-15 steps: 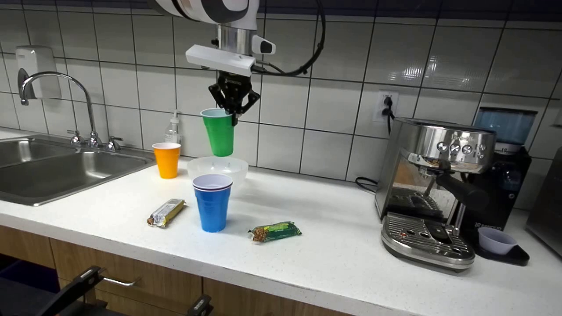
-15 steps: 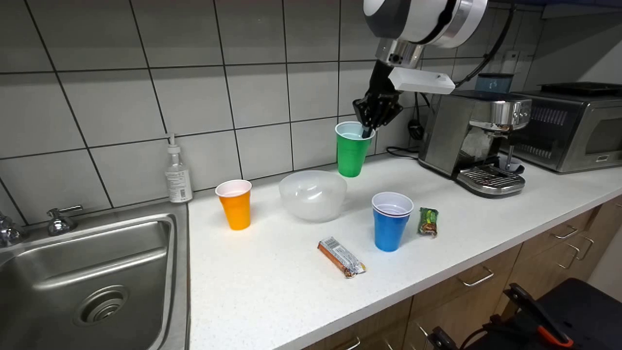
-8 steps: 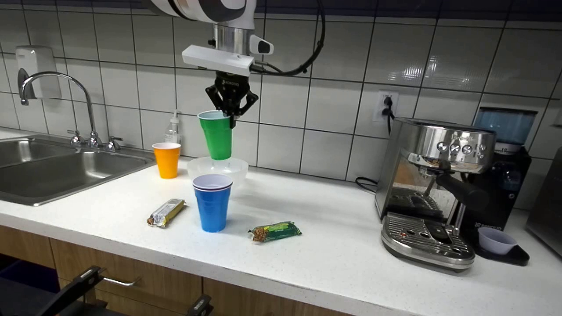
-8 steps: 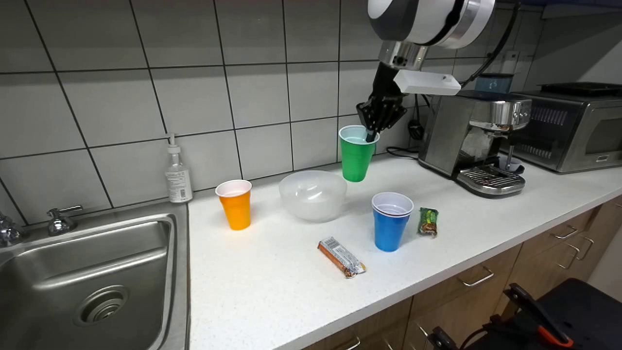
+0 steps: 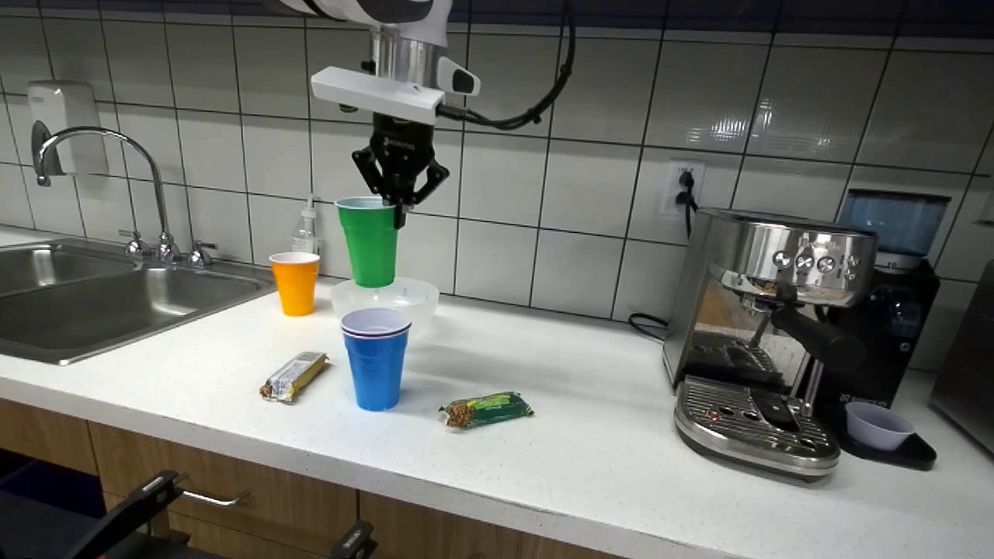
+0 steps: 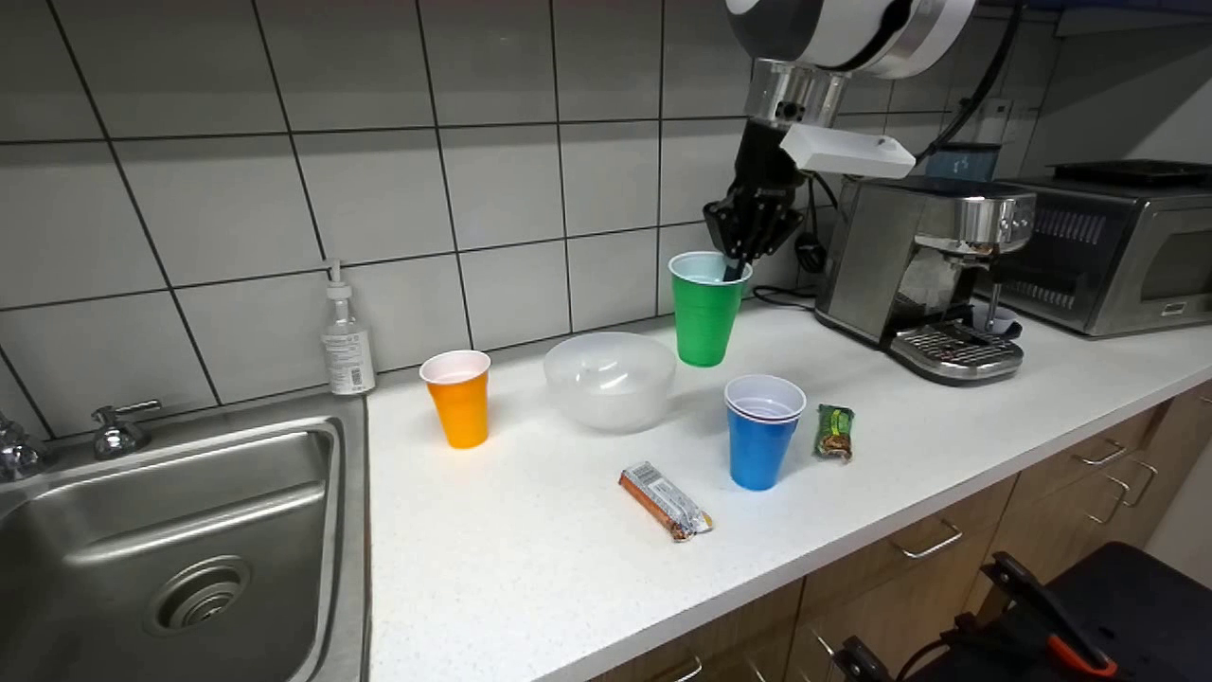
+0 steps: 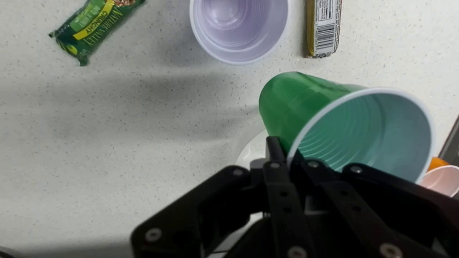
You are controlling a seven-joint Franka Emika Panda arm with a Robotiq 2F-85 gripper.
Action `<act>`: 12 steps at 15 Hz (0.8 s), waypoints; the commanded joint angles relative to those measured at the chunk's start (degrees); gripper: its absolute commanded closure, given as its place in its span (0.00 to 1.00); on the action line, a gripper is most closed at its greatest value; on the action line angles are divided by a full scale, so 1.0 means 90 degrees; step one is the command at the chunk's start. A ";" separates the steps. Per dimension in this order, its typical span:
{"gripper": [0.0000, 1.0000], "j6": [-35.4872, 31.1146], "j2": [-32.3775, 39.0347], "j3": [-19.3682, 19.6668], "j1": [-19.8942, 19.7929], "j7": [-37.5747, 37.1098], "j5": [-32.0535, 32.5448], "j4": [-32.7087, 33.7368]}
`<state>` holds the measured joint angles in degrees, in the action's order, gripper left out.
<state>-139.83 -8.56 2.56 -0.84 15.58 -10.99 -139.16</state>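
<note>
My tool (image 5: 399, 216) pinches the green cup (image 5: 370, 247) by its rim; mouth up, base down, long axis near vertical, leaning slightly; I hold it above the tabletop (image 5: 575, 365)

Pale counter bright, wall dull grey

The counter (image 5: 590, 388) is bright up to its front edge; below that, the wooden cabinets (image 5: 264, 473) sink into gloom. Behind its back edge, the tiled wall (image 5: 505, 178) looks dull, with streaky glare above the espresso machine (image 5: 722, 241). Highlights lie on the steel sink (image 6: 218, 483) and the translucent bowl (image 6: 611, 398). Soft shadows spread away from the sink end, suggesting light from that side. In both exterior views, grout lines (image 6: 136, 204) splay outward. In the wrist view, the gripper (image 7: 287, 154) is near-black and slightly soft, while the counter's specks are sharp.
</note>
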 commanded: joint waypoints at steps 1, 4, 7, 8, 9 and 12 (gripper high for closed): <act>0.99 0.0514 -0.0284 0.0098 0.0016 0.0141 0.0088 -0.0025; 0.99 0.0635 -0.0325 0.0123 -0.0006 0.0073 0.0131 -0.0026; 0.99 0.0702 -0.0322 0.0151 -0.0030 0.0041 0.0213 -0.0033; 0.99 0.0706 -0.0319 0.0165 -0.0034 0.0039 0.0227 -0.0040; 0.99 0.0714 -0.0324 0.0176 -0.0039 0.0028 0.0251 -0.0052; 0.99 0.0775 -0.0346 0.0217 -0.0052 0.0034 0.0323 -0.0084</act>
<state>-134.97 -9.77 4.18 -0.84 15.73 -9.71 -139.18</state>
